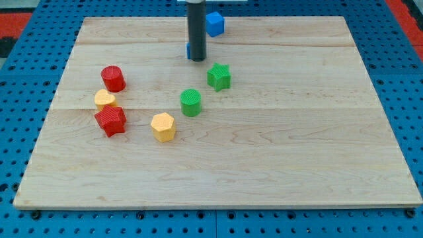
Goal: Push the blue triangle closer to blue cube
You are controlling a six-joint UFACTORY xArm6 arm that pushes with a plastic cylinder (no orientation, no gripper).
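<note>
Hiding blue triangle [188,49] — my tip [197,59] — smooth blue cube [215,24] near.

My tip [197,59] hides most of blue triangle [189,49]; blue cube [215,24] near, upper right.

My tip [196,59] stands against the blue triangle [189,49], mostly hidden behind my rod. Toward the blue cube [215,23], up and right, nothing intervenes. The green star [219,77] sits just below-right, flanking that path.
</note>
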